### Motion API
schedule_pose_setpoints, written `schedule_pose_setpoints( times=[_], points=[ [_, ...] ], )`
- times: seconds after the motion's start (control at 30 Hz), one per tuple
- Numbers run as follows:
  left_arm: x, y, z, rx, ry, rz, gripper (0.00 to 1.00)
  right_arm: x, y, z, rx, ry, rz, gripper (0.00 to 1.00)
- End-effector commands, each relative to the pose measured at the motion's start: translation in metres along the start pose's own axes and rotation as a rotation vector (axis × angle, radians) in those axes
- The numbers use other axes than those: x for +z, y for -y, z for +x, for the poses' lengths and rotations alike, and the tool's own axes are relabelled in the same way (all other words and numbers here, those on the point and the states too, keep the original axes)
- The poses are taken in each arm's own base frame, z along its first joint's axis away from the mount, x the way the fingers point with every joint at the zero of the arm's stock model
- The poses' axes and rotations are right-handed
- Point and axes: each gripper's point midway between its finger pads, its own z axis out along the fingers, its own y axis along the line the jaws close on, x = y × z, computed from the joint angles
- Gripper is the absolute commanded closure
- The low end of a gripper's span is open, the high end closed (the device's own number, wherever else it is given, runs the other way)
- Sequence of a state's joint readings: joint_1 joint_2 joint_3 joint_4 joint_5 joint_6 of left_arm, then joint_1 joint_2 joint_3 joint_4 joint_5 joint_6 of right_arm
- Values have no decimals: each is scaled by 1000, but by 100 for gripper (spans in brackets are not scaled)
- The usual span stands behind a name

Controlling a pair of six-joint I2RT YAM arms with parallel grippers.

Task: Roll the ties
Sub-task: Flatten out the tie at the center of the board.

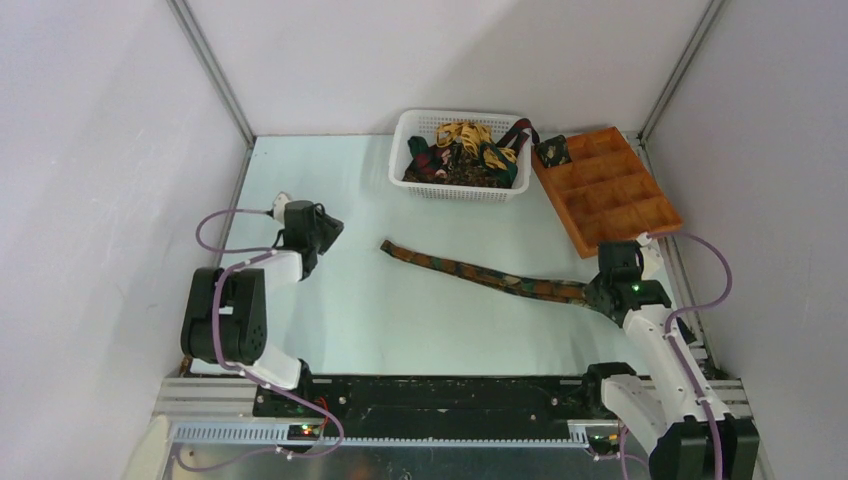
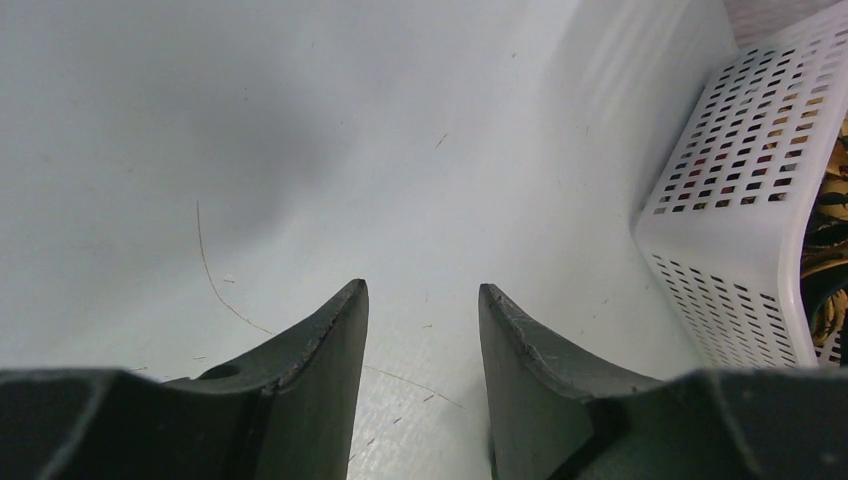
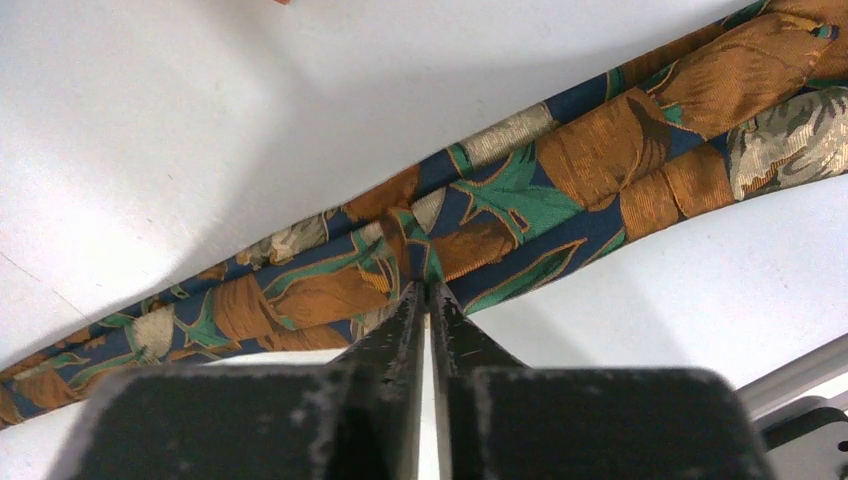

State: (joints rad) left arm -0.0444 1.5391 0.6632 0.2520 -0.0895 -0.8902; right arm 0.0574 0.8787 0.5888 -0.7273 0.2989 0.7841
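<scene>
The tie (image 3: 330,290) right at the right gripper's (image 3: 428,292) black fingertips is navy with big orange-brown leaves, green ones and a few beige-grey bits. Just right of the left gripper (image 2: 422,290) there's a white slotted basket (image 2: 730,200) holding a yellow-gold, dark green and maroon heap of ties (image 1: 462,152), all on a pale mint table (image 2: 300,120).

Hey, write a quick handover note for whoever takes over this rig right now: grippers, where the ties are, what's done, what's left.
Left gripper: open, empty, over bare table left of the basket.
Right gripper: shut on a small pinch of the tie, which lies flat on the table.
Other ties: heaped in the basket.
Done: one roll seems to sit in the far corner of the tray.
Left: roll the flat tie, then the heap.
</scene>
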Motion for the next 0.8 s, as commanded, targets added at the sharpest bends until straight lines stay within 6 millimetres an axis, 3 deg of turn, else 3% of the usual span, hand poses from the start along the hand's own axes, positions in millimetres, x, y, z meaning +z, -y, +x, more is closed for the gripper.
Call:
schedule_pose_setpoints(
  times=[0.0,0.03,0.17,0.37,0.5,0.6,0.73,0.77],
  points=[
    [-9,10,-11,3,30,43,49,1,1,3,0,-23,-7,83],
    [-10,11,-11,4,31,44,49,1,-2,5,2,-31,-20,70],
    [-13,13,-12,7,36,52,41,-1,-18,3,-5,-31,-106,51],
    [-21,24,-15,49,41,87,33,-12,-41,-8,-50,9,-238,43],
    [-26,43,-1,98,14,123,32,-21,-85,-11,-123,-3,-397,41],
    [-32,52,4,119,9,132,31,-26,-115,-10,-214,-26,-423,40],
    [-45,62,-8,146,36,122,27,-36,-153,-7,-356,-17,-399,28],
    [-47,66,-21,143,75,107,24,-37,-164,-10,-367,-8,-409,25]
  ],
)
